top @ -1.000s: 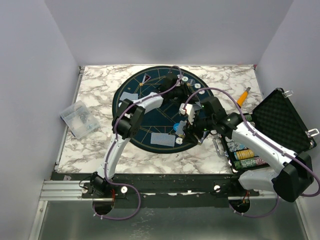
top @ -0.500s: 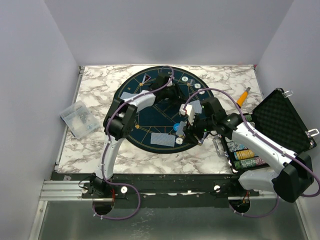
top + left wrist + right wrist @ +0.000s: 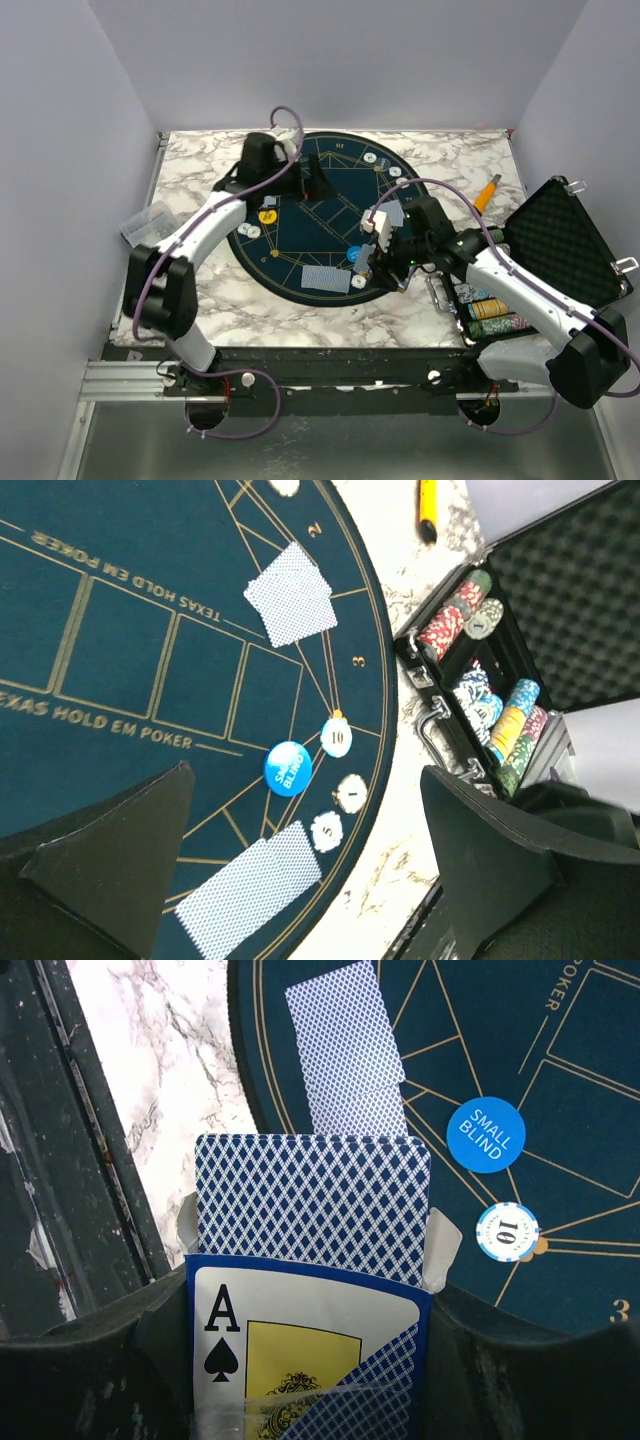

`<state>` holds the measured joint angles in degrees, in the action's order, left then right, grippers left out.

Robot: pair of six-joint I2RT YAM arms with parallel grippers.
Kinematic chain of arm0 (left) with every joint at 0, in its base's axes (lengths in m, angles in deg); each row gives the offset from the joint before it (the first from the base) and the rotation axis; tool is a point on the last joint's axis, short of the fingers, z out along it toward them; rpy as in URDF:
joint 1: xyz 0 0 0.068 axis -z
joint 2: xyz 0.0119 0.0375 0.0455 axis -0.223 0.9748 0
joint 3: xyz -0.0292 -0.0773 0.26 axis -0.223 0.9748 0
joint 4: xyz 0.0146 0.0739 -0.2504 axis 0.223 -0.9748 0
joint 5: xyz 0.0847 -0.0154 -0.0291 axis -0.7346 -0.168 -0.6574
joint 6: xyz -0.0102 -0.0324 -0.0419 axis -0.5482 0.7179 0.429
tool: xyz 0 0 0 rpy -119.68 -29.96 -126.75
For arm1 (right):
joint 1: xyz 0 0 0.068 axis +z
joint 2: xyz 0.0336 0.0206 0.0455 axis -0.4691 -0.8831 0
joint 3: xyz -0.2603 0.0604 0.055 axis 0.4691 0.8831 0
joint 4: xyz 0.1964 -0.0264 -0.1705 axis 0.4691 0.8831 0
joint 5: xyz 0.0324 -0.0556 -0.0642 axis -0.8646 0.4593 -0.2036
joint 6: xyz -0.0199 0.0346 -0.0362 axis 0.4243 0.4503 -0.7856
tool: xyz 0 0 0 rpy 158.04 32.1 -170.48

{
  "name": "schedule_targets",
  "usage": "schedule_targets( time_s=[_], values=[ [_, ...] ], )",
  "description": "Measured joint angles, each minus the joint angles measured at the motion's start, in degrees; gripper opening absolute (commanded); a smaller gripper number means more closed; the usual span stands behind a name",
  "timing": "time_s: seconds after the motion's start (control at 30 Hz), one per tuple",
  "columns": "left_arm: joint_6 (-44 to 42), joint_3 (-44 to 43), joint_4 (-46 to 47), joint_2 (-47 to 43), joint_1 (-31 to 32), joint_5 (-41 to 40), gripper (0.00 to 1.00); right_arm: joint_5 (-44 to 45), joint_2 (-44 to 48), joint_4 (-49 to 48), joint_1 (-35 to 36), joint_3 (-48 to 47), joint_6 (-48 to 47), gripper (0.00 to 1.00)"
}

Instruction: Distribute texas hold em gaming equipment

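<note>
Your right tool (image 3: 305, 1325) is clenched on the deck (image 3: 312, 1205). The box sits between its fingers, and the cards stick out of the open end, backs up. Your left tool (image 3: 310, 177) is released: the wrist view shows its fingers spread wide with nothing between them. It hovers over the far-left part of the mat (image 3: 300, 240).

The next move turns on the gap between the two tools. The deck lies to the right of the left tool and nearer the arm bases, across the middle of the mat and well apart from it. The deck's long axis runs straight out of the right tool. Its free end points at the dealt cards (image 3: 345, 1045) lying on the near rim of the mat. So the left arm is the one to come to the deck, and it looks best to meet the free end along that axis, not from the side.

On the mat, the blue disc (image 3: 485, 1135) lies just beside the deck's free end, and a chip (image 3: 508, 1232) lies near it. A yellow disc (image 3: 267, 215) lies on the left side. More cards (image 3: 290, 605) lie toward the right rim. The case (image 3: 560, 250) stands open on the worktop (image 3: 190, 290) to the right, with chip stacks inside.

I judge the deal to be partly done.
</note>
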<state>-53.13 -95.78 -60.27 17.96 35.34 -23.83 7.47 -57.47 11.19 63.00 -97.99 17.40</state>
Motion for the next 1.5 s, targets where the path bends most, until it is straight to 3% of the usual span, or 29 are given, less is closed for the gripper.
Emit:
schedule_targets(
  time_s=[0.1, 0.23, 0.33, 0.57, 0.73, 1.13, 1.5],
  values=[
    [-3.45, 6.93, 1.81, -7.45, -4.63, 4.68, 0.98, 0.0, 0.31, 0.0, 0.0, 0.44, -0.33, 0.01],
    [-5.46, 2.08, 0.26, -5.22, -10.23, 16.41, 0.98, -0.02, 0.31, 0.02, 0.0, 0.85, -0.57, 0.01],
    [-7.02, 3.5, -0.31, -4.37, -10.82, 21.79, 0.98, -0.02, 0.31, -0.04, 0.0, 0.96, -0.66, 0.01],
    [-6.97, 14.27, -0.31, -7.91, -1.49, 24.7, 0.98, -0.02, 0.26, -0.02, 0.0, 2.34, -0.87, 0.01],
    [-3.8, 17.18, 3.5, -8.79, 4.17, 25.11, 0.96, -0.17, -0.07, -0.13, 0.0, 2.34, -0.85, 0.01],
    [1.42, 16.59, 8.09, -3.08, 11.23, 25.07, 0.76, -1.44, -0.59, -0.35, 0.0, 2.34, -0.81, 0.01],
    [0.61, 13.27, 4.22, 0.9, 12.85, 23.34, 0.55, -1.53, -0.9, -0.46, 0.0, 2.34, -0.79, 0.01]
  ],
)
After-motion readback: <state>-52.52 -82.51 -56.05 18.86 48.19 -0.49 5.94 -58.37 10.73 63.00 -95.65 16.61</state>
